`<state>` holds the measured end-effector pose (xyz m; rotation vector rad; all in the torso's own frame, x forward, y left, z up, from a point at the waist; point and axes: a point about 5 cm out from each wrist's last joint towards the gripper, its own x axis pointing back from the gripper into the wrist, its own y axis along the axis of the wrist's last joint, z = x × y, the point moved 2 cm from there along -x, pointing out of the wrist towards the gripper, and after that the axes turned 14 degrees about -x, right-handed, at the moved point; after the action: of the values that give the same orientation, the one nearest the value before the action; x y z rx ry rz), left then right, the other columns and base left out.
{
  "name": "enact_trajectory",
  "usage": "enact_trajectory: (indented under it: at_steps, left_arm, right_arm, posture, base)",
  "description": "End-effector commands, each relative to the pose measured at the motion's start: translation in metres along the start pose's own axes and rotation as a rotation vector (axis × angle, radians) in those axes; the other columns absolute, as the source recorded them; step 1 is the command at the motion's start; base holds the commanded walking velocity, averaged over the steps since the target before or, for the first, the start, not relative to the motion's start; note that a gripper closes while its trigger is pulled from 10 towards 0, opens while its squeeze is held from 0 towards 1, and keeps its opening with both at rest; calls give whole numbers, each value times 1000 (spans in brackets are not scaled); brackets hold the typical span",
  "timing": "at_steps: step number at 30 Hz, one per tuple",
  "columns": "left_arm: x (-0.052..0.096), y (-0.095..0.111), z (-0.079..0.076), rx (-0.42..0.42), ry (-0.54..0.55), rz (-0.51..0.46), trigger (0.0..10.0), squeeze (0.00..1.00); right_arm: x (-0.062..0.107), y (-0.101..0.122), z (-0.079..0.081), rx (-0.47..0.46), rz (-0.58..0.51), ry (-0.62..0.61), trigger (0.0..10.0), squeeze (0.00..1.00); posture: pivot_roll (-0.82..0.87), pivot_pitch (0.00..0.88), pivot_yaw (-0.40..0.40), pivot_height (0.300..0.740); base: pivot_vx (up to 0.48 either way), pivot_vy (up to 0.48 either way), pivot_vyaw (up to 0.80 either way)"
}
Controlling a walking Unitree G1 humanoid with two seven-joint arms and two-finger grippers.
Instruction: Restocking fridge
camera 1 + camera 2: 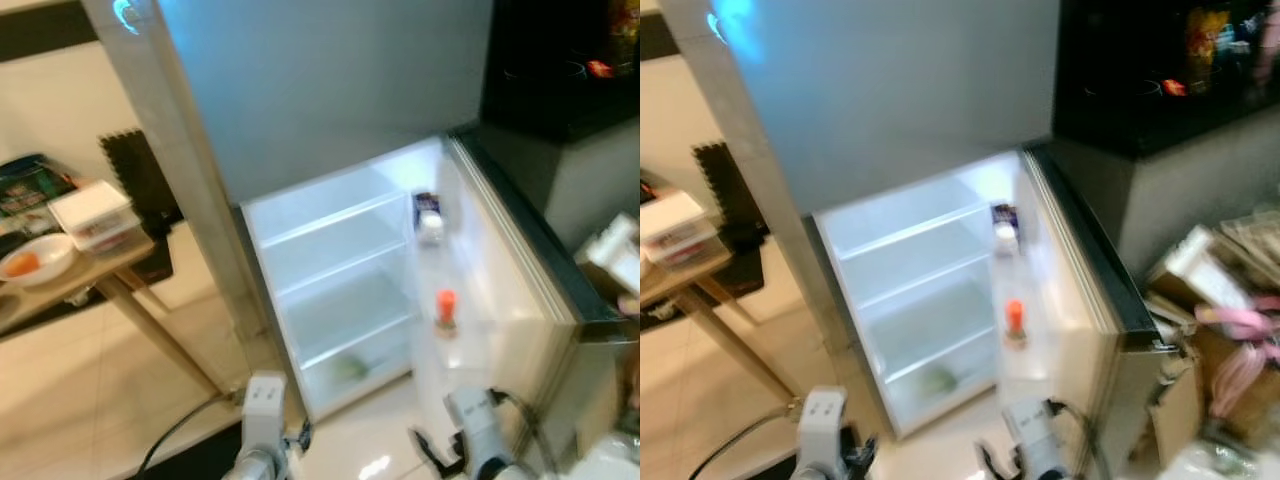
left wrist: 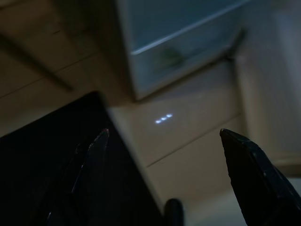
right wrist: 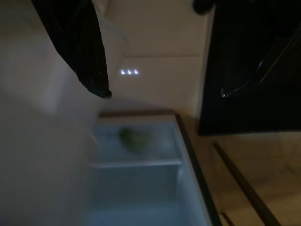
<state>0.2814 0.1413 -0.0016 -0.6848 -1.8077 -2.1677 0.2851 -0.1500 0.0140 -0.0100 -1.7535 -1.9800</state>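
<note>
Grey and lit from within, the fridge (image 1: 340, 290) stands with its lower door swung wide to the robot's right, its shelves bare but for a blurred green thing (image 1: 350, 368) in the bottom drawer, while the door rack holds an orange-capped bottle (image 1: 446, 310) and a white-capped bottle (image 1: 430, 217) too smeared to read. The left pincer (image 2: 164, 136) and right pincer (image 3: 164, 92) both hang spread wide and hold nothing, low over the pale floor tiles (image 1: 70, 400) before the fridge. At left a wooden counter (image 1: 95, 270), cut off by the frame, carries a white box (image 1: 95, 212) and a bowl (image 1: 35, 260).
</note>
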Motion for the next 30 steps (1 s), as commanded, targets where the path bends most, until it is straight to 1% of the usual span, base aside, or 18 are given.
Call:
enact_trajectory:
  at_steps: [1, 2, 5, 12, 16, 25, 26, 27, 30]
  left_arm:
    - [2, -6, 0, -10, -6, 28, 10000, 0]
    - [1, -5, 0, -15, -10, 27, 10000, 0]
    - [1, -5, -1, -17, -14, 28, 10000, 0]
    - [0, -1, -3, -20, -4, 18, 10000, 0]
    - [-2, -1, 3, 12, 36, 32, 10000, 0]
    - [0, 1, 4, 23, 47, 28, 10000, 0]
    - [0, 1, 4, 28, 48, 27, 10000, 0]
    - [1, 1, 4, 32, 51, 26, 10000, 0]
    - [1, 1, 4, 34, 52, 26, 10000, 0]
  right_arm:
    - [3, -9, 2, -47, 19, -14, 10000, 0]
    - [3, -8, 0, -65, 11, -30, 10000, 0]
    - [3, -8, -1, -76, 4, -40, 10000, 0]
    - [7, -8, -2, -91, -11, -51, 10000, 0]
    - [6, -5, -3, -101, -19, -56, 10000, 0]
    - [6, -3, -1, -109, -23, -47, 10000, 0]
    - [6, -4, -2, -99, -14, -52, 10000, 0]
    - [8, -10, -8, -82, 30, -83, 10000, 0]
    - [9, -13, -10, -80, 51, -96, 10000, 0]
  posture:
    - [-94, 102, 100, 740]
    - [-95, 108, 103, 740]
    - [-95, 108, 103, 740]
    - [-104, 128, 113, 740]
    - [-102, 142, 111, 740]
    - [-92, 152, 108, 740]
    - [-91, 152, 107, 740]
    - [-91, 151, 107, 740]
    - [-91, 151, 107, 740]
  base:
    - [0, 0, 0]
    - [0, 0, 0]
    - [0, 0, 0]
    - [0, -480, 0]
    - [0, 0, 0]
    - [0, 0, 0]
    - [0, 0, 0]
    - [0, 0, 0]
    - [0, 0, 0]
